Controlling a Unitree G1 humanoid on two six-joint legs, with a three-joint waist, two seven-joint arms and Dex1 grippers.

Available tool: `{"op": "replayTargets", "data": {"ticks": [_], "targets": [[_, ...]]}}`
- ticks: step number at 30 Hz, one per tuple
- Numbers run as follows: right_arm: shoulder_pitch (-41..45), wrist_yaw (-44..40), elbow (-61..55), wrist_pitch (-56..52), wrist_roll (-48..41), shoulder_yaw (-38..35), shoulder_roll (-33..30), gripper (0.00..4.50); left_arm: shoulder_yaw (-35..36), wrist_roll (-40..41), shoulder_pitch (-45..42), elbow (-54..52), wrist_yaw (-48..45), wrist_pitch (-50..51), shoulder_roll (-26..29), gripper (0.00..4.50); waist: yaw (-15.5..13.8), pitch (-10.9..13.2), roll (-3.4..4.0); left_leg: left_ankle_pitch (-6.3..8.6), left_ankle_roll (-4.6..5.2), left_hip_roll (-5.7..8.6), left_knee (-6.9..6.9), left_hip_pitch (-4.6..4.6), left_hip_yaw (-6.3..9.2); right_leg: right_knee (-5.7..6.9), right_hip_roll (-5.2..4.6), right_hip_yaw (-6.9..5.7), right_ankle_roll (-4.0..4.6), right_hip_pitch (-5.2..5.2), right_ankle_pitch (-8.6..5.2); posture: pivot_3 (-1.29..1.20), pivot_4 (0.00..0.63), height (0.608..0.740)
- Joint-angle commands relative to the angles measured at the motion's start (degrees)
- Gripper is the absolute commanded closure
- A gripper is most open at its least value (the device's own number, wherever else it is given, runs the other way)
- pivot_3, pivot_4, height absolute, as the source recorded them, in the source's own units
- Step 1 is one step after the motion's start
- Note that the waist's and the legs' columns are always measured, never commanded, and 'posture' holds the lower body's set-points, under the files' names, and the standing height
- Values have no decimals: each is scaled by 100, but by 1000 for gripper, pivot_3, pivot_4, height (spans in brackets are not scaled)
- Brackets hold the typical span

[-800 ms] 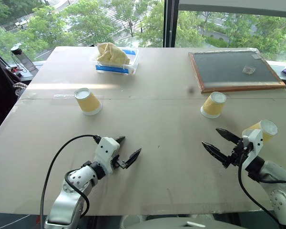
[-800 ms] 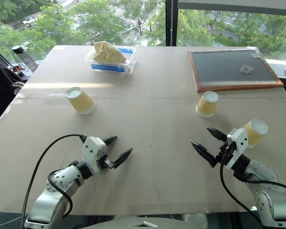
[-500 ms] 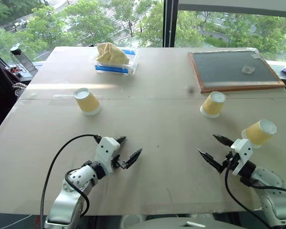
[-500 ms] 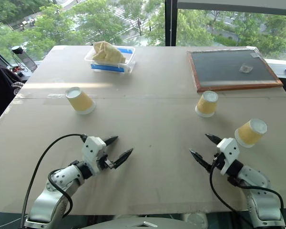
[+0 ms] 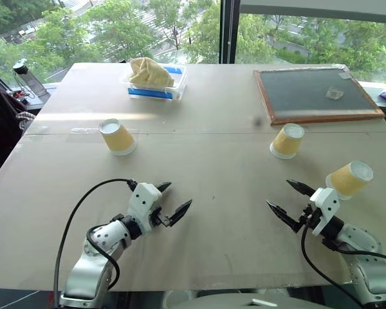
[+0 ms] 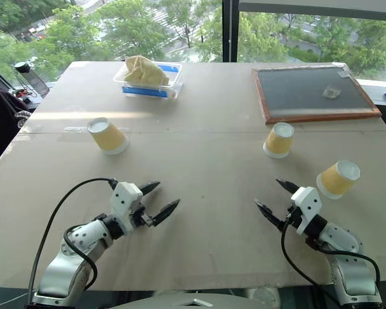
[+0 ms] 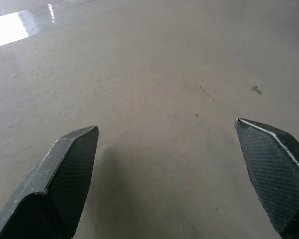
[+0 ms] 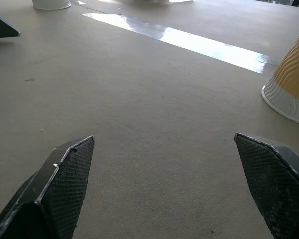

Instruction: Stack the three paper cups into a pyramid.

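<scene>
Low in the frame, the left gripper [image 5: 172, 201] waits with its fingers spread wide, holding nothing. At lower right, the right gripper [image 5: 292, 199] has pulled back and sunk lower than a moment ago, fingers apart and empty. So no stacking has begun. The three paper cups [image 5: 350, 178] sit upside down on the worktop [image 5: 206, 161], well apart: right edge, right of middle, left of middle.

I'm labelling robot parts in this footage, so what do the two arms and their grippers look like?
Both arms are built from rounded silver-grey segments with dark joint bands. Each ends in a white, boxy wrist block carrying two black, pointed fingers with a fine cross-hatched texture on the pads. A black cable loops loosely from each wrist back along the arm. The left gripper and right gripper look identical, mirrored. No markings are readable.
</scene>
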State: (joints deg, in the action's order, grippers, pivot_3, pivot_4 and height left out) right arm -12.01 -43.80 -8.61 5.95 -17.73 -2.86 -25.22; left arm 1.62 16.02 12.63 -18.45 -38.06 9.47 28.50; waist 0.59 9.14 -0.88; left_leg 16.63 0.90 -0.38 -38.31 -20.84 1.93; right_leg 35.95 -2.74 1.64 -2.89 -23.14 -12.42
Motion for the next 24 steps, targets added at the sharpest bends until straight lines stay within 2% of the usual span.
{"op": "replayTargets", "data": {"ticks": [1,5,12,19,24], "targets": [[85,191,-252,-79,-141,-127,86,42,69,52,-68,-63,-114,-181,42,0,2,0,0,0,0,0,0,0,0,0,0,0,0,0,0,0,150,740],[459,821,-355,-339,-228,-355,344,42,231,410,-406,-121,-531,-93,247,0,3,2,1,0,0,0,0,0,-1,1,2,0,0,0,0,0,150,740],[1996,2282,150,-914,336,-490,776,42,472,1922,-1879,-270,-1845,1013,1152,0,16,7,-6,-1,-2,9,-2,-3,-1,14,9,-2,4,-10,4,0,150,740],[3044,2484,1279,-841,602,-421,829,42,376,2072,-2677,81,-2451,1384,1598,0,53,10,-2,-2,-4,17,4,-53,-3,2,6,0,-18,-50,18,0,150,740],[3266,2524,1596,-873,518,-523,899,42,363,2048,-2897,118,-2544,1455,1599,0,31,10,-1,-3,-5,17,3,-87,-1,0,6,-15,-17,-73,18,0,150,740]]}}
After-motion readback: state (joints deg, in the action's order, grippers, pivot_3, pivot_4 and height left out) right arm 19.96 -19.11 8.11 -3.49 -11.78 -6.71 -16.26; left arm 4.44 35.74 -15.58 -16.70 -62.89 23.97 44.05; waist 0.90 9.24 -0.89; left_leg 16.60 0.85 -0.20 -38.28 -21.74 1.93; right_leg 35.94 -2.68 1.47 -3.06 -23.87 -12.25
